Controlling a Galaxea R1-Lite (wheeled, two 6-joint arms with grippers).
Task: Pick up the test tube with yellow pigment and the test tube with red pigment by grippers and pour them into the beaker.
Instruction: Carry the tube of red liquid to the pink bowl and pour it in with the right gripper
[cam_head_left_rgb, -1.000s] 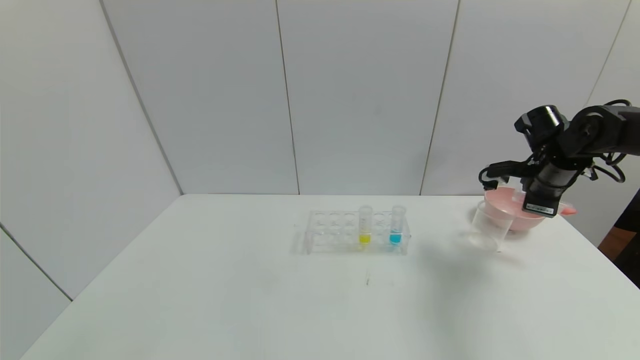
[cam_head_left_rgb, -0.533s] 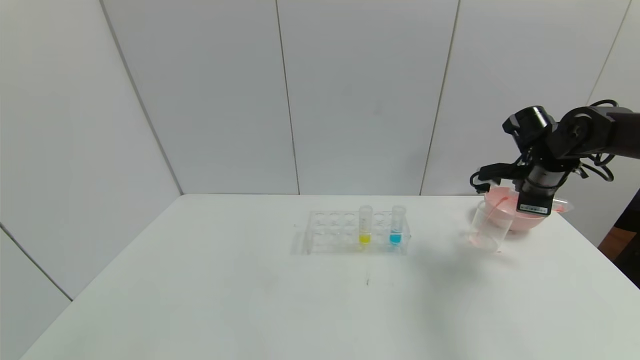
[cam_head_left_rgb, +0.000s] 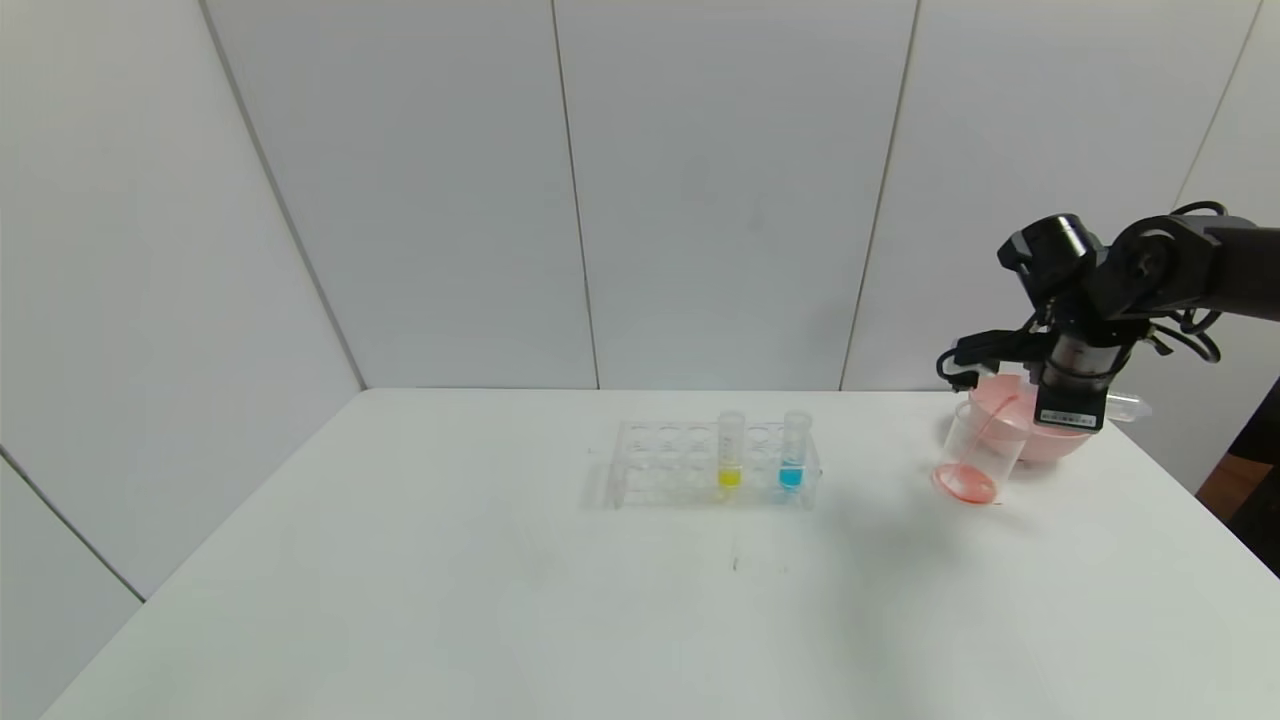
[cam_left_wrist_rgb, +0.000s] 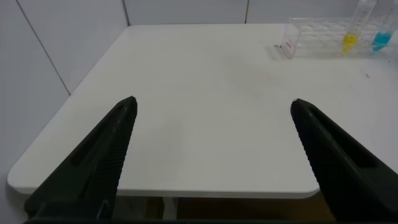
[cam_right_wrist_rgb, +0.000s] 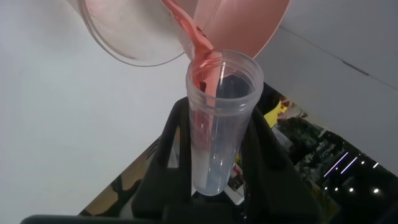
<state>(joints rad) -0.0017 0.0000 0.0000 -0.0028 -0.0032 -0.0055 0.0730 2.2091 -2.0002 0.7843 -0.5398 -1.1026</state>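
Right gripper (cam_head_left_rgb: 1075, 395) at three o'clock over the table (cam_head_left_rgb: 500, 600), clamped on the test tube with red pigment (cam_right_wrist_rgb: 217, 118), tipped toward the beaker (cam_head_left_rgb: 978, 452) just beside the pink bowl (cam_head_left_rgb: 1040, 440); red stream running in, pooling at the base. Test tube with yellow pigment (cam_head_left_rgb: 730, 450) upright in the rack (cam_head_left_rgb: 660, 465) near centre. Left gripper (cam_left_wrist_rgb: 211, 155) spread wide, at nine o'clock off the table's edge.
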